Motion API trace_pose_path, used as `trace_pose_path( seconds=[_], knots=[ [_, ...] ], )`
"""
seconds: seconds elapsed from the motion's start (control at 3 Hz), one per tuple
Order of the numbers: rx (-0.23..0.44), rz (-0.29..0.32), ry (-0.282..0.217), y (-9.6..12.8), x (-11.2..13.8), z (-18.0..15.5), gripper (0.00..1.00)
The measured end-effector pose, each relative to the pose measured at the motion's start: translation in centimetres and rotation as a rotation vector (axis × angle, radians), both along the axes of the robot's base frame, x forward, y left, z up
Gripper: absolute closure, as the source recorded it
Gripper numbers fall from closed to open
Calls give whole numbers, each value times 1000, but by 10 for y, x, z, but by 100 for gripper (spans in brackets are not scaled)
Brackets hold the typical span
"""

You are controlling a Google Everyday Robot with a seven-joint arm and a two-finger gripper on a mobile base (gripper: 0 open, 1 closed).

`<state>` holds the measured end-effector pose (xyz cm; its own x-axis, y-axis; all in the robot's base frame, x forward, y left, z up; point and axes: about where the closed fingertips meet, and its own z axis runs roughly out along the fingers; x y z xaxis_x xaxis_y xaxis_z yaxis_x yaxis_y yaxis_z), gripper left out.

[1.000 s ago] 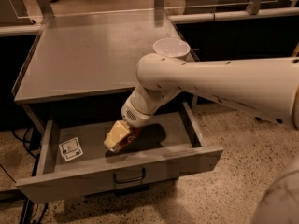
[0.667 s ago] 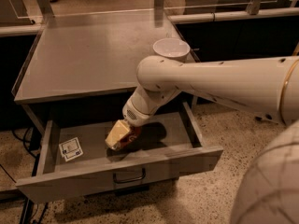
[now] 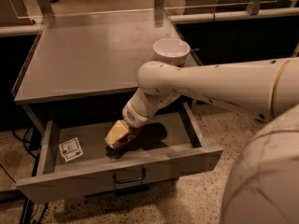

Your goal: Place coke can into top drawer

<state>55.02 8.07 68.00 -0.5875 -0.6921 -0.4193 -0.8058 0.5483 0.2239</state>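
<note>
The top drawer (image 3: 187,160) stands pulled open below the grey counter, with its dark handle (image 3: 129,176) on the front panel and a white square tag (image 3: 71,149) lying inside at the left. My gripper (image 3: 118,135) reaches down into the middle of the drawer from the right. Its pale fingers are closed around the coke can (image 3: 130,138), of which only a red sliver shows under them. The can sits at or just above the drawer floor; I cannot tell whether it touches.
A white round bowl (image 3: 171,49) stands on the grey counter (image 3: 88,55) near its right front corner, just above my arm. Speckled floor lies in front of the drawer. Cables hang at the lower left.
</note>
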Motion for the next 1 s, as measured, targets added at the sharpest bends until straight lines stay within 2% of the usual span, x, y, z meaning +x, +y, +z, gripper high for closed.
trace_pose_path(
  seconds=[0.67, 1.0],
  knots=[
    [73, -19, -53, 8, 7, -13, 100],
    [74, -21, -59, 12, 6, -23, 100]
  ],
)
